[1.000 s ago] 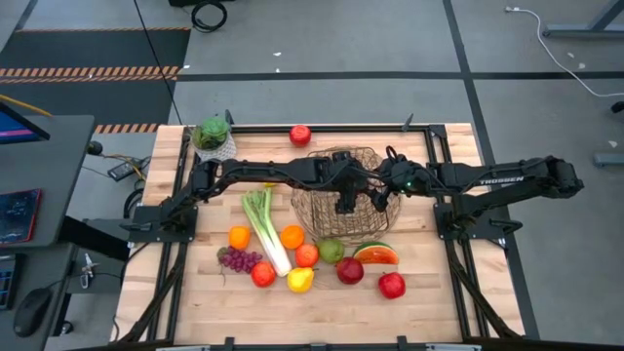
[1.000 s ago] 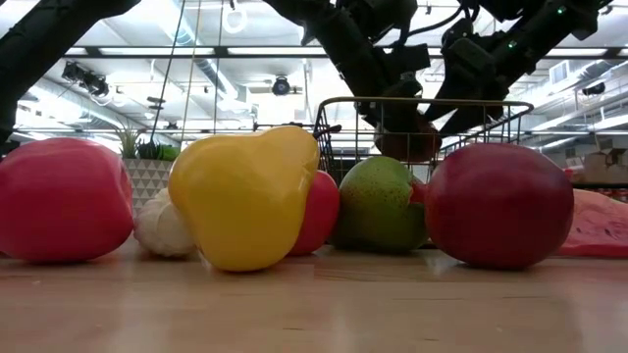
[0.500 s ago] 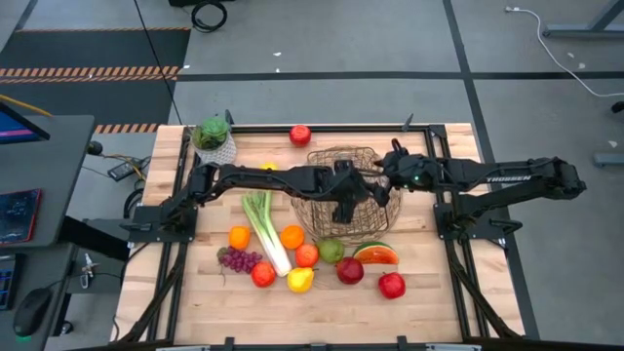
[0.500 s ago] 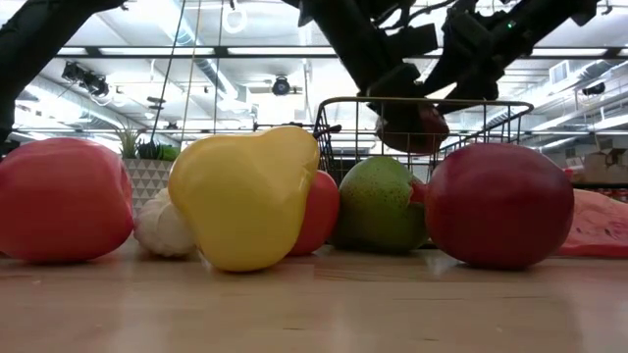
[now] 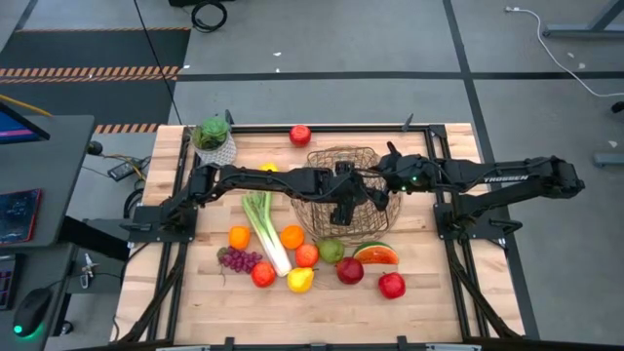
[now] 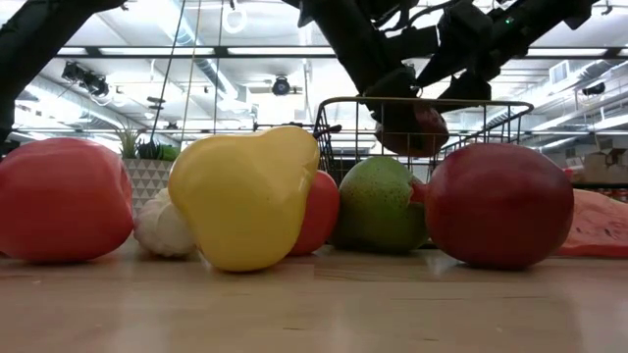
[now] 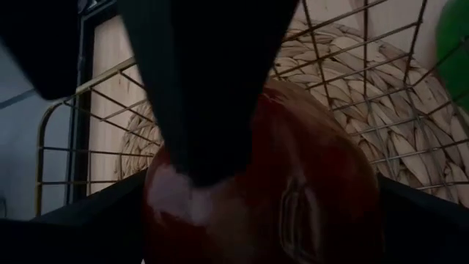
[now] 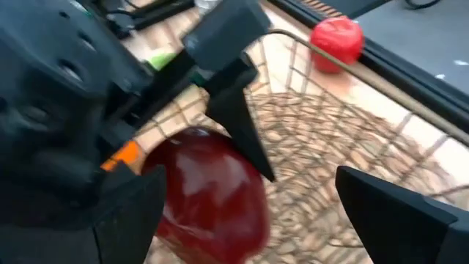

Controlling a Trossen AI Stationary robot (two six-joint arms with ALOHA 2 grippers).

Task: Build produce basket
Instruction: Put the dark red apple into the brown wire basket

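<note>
A dark red apple (image 6: 414, 127) hangs inside the round wire basket (image 5: 322, 219), above its woven floor (image 7: 381, 110). My left gripper (image 5: 343, 207) reaches in from the table's left and is open around the apple. My right gripper (image 8: 249, 180) comes over the basket's right rim and is open. The apple (image 8: 212, 198) sits between its fingers, close to one of them. The rest of the produce lies on the table near the basket: a leek (image 5: 263, 224), oranges (image 5: 292, 236), grapes (image 5: 239, 259), a pear (image 5: 331, 251), a watermelon slice (image 5: 375, 255) and red apples (image 5: 392, 285). My left gripper has the apple between its open fingers, one finger (image 8: 238, 136) lying down its flank. The fingers slant down from the table's left. The apple is lifted clear of the basket floor, below the rim. My right gripper has one finger (image 8: 139, 213) right beside the apple; I cannot tell whether it touches.
A potted plant (image 5: 212, 135) stands at the far left corner, and a red apple (image 5: 300, 135) lies at the far edge. In the low view a yellow fruit (image 6: 245, 196) and red apples (image 6: 500, 204) stand in front of the basket.
The apple has risen a little inside the basket while my left gripper has turned slightly. My right gripper has also gone up a little, staying beside the apple.
</note>
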